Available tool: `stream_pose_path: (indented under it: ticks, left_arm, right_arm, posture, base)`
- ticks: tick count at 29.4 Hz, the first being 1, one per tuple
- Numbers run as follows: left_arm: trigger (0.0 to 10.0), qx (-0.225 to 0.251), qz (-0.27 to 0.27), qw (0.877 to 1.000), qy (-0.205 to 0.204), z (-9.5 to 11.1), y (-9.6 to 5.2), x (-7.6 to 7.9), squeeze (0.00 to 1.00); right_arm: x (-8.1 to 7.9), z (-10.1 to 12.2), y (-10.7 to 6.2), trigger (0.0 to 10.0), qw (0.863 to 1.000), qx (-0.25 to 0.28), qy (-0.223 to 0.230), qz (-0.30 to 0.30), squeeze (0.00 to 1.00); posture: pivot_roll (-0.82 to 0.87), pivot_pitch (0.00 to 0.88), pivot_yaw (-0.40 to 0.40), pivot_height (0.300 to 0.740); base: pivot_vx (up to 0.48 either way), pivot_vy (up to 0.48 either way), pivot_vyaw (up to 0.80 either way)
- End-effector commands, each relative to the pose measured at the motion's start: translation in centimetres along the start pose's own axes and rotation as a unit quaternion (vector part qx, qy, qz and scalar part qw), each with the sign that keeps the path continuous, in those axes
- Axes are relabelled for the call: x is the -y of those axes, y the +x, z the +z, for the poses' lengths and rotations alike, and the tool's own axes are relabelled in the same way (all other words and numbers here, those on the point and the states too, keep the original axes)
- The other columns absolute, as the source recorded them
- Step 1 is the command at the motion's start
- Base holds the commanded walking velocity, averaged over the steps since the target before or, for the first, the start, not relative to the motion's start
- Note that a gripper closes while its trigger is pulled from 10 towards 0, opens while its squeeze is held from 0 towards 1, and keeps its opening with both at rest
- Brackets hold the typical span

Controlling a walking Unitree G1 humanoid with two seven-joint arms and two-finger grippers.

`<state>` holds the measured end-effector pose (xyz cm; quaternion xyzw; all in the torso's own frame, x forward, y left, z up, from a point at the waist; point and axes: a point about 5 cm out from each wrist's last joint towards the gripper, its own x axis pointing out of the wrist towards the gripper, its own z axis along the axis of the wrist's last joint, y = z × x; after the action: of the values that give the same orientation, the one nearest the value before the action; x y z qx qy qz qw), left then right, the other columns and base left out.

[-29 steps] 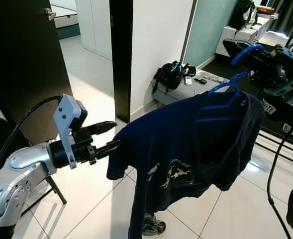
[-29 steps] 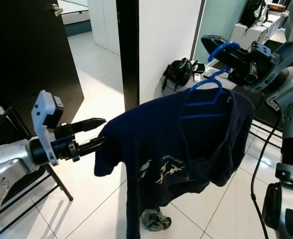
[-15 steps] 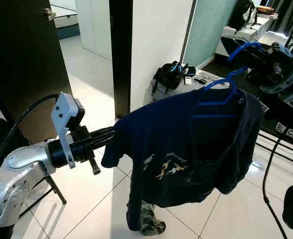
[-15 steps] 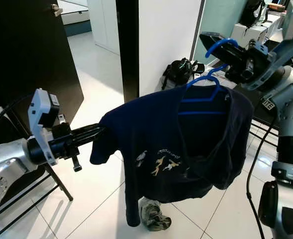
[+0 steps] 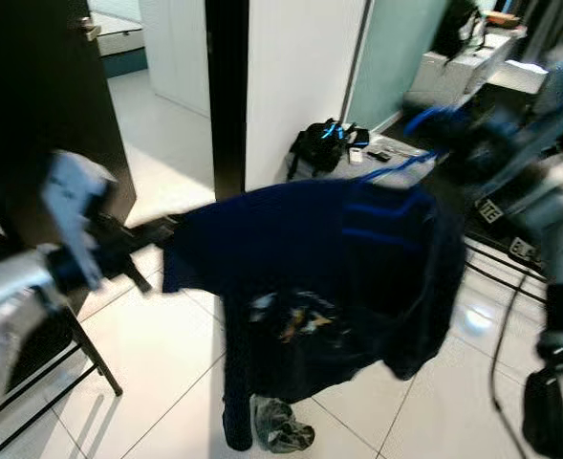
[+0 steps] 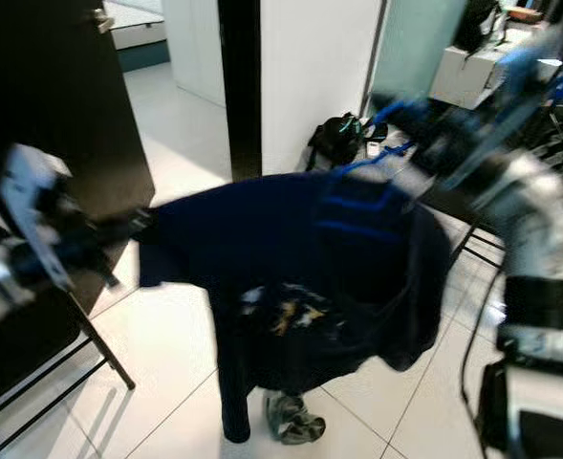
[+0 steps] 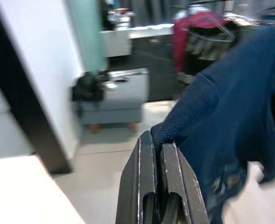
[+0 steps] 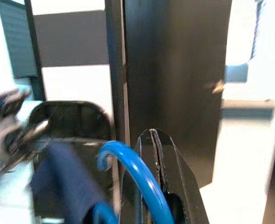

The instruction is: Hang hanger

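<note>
A blue plastic hanger (image 5: 381, 207) carries a dark navy T-shirt (image 5: 310, 249) with a pale print on its front. The shirt hangs in mid-air over the white tiled floor. My right gripper (image 8: 153, 133) is shut on the hanger at its hook (image 8: 132, 170), up at the right (image 5: 453, 134). My left gripper (image 7: 157, 137) is shut on the edge of the shirt's sleeve (image 7: 193, 107) and holds it out to the left (image 5: 157, 229). Both eye views are blurred by motion.
A black door (image 5: 32, 96) and dark chair legs (image 5: 80, 354) stand at the left. A black bag lies on a grey bench (image 5: 324, 143) by the white wall. A crumpled cloth (image 5: 281, 430) lies on the floor under the shirt. Rails and cables are at the right.
The picture has blurred and shifted, so the camera is moving. My left gripper has drawn the sleeve further out to the left. The hanger end has come a little lower and leftward.
</note>
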<state>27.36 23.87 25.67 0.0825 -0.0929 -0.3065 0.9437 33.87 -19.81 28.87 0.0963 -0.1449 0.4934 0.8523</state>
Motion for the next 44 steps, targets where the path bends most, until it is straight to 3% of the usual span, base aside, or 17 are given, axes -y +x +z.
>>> stream_pose_path:
  ticks: [1, 7, 9, 10, 12, 17, 18, 19, 21, 24, 27, 29, 31, 34, 36, 43, 44]
  left_arm:
    - [0.0, -0.003, 0.029, 0.999, 0.017, 0.3, -0.6, -1.1, 0.0]
    - [0.0, -0.008, 0.057, 0.998, 0.024, 0.3, -1.2, -1.7, 0.0]
    - [0.0, -0.011, 0.077, 0.997, 0.029, 0.3, -1.9, -2.0, 0.0]
    - [0.0, -0.011, 0.077, 0.997, 0.029, 0.3, -1.9, -2.0, 0.0]
    - [0.0, -0.019, 0.101, 0.994, 0.036, 0.2, -3.0, -2.5, 0.0]
    - [0.0, -0.032, 0.129, 0.99, 0.046, 0.2, -4.4, -3.1, 0.0]
    - [0.0, -0.04, 0.155, 0.986, 0.054, 0.2, -5.6, -3.7, 0.0]
    - [0.0, -0.04, 0.155, 0.986, 0.054, 0.2, -5.6, -3.7, 0.0]
    - [0.0, -0.057, 0.213, 0.973, 0.074, 0.7, -8.4, -5.1, 0.0]
    - [0.0, -0.062, 0.234, 0.967, 0.082, 0.9, -9.3, -5.6, 0.0]
    - [0.0, -0.082, 0.297, 0.944, 0.118, 1.6, -11.5, -7.4, 0.0]
    - [0.0, -0.082, 0.297, 0.944, 0.118, 1.6, -11.5, -7.4, 0.0]
    - [0.0, -0.079, 0.34, 0.927, 0.136, 2.4, -12.6, -8.5, 0.0]
    - [0.0, -0.079, 0.34, 0.927, 0.136, 2.4, -12.6, -8.5, 0.0]
    - [0.0, -0.068, 0.368, 0.916, 0.145, 3.0, -13.1, -9.2, 0.0]
    - [0.0, -0.077, 0.36, 0.919, 0.139, 2.5, -12.7, -9.0, 0.0]
    - [0.0, -0.078, 0.346, 0.926, 0.126, 2.0, -12.4, -8.6, 0.0]
  right_arm:
    - [-0.2, 0.3, 0.7, 0.0, 1.0, 0.005, -0.017, 0.004, 0.0]
    - [-0.6, -1.3, 4.0, 0.0, 0.999, 0.019, 0.005, 0.028, 0.0]
    - [-1.4, -2.3, 6.2, 0.0, 0.998, 0.018, 0.015, 0.052, 0.0]
    - [-1.4, -2.3, 6.2, 0.0, 0.998, 0.018, 0.015, 0.052, 0.0]
    - [-2.2, -3.0, 8.0, 0.0, 0.997, 0.015, 0.021, 0.071, 0.0]
    - [-2.7, -3.6, 9.2, 0.0, 0.996, 0.007, 0.02, 0.081, 0.0]
    - [-2.9, -3.8, 9.6, 0.0, 0.996, 0.002, 0.017, 0.084, 0.0]
    - [-2.9, -3.8, 9.6, 0.0, 0.996, 0.002, 0.017, 0.084, 0.0]
    - [-2.4, -3.6, 9.9, 0.0, 0.997, -0.002, 0.006, 0.071, 0.0]
    - [-2.1, -3.3, 9.9, 0.0, 0.998, -0.002, 0.0, 0.062, 0.0]
    - [-0.5, -1.3, 9.1, 0.0, 0.999, 0.013, -0.028, 0.03, 0.0]
    - [-0.5, -1.3, 9.1, 0.0, 0.999, 0.013, -0.028, 0.03, 0.0]
    - [0.4, -0.2, 8.4, 0.0, 0.999, 0.019, -0.046, 0.012, 0.0]
    - [0.4, -0.2, 8.4, 0.0, 0.999, 0.019, -0.046, 0.012, 0.0]
    - [0.9, 0.2, 8.0, 0.0, 0.998, 0.021, -0.055, 0.003, 0.0]
    - [1.0, -0.1, 7.9, 0.0, 0.998, 0.02, -0.057, 0.001, 0.0]
    - [1.0, -0.2, 8.0, 0.0, 0.998, 0.021, -0.056, 0.0, 0.0]
  posture:
    - [0.03, 0.0, -0.055, 0.74]
    - [0.06, 0.0, -0.077, 0.74]
    - [0.08, 0.0, -0.093, 0.74]
    - [0.08, 0.0, -0.093, 0.74]
    - [0.09, 0.0, -0.101, 0.74]
    - [0.11, 0.0, -0.115, 0.74]
    - [0.12, 0.0, -0.127, 0.74]
    - [0.12, 0.0, -0.127, 0.74]
    - [0.13, 0.0, -0.134, 0.74]
    - [0.13, 0.0, -0.134, 0.74]
    - [0.13, 0.0, -0.133, 0.74]
    - [0.13, 0.0, -0.133, 0.74]
    - [0.13, 0.0, -0.132, 0.74]
    - [0.13, 0.0, -0.132, 0.74]
    - [0.12, 0.0, -0.126, 0.74]
    - [0.12, 0.0, -0.122, 0.74]
    - [0.12, 0.0, -0.119, 0.74]
  base:
    - [0.0, 0.0, 0.0]
    - [0.0, 0.0, 0.0]
    - [0.0, 0.0, 0.0]
    - [0.0, 0.0, 0.0]
    - [0.0, 0.0, 0.0]
    - [0.0, 0.0, 0.0]
    - [0.0, 0.0, 0.0]
    - [0.0, 0.0, 0.0]
    - [0.0, 0.0, 0.0]
    - [0.0, 0.0, 0.0]
    - [0.0, 0.0, 0.0]
    - [0.0, 0.0, 0.0]
    - [0.0, 0.0, 0.0]
    - [0.0, 0.0, 0.0]
    - [0.0, 0.0, 0.0]
    - [0.0, 0.0, 0.0]
    - [0.0, 0.0, 0.0]
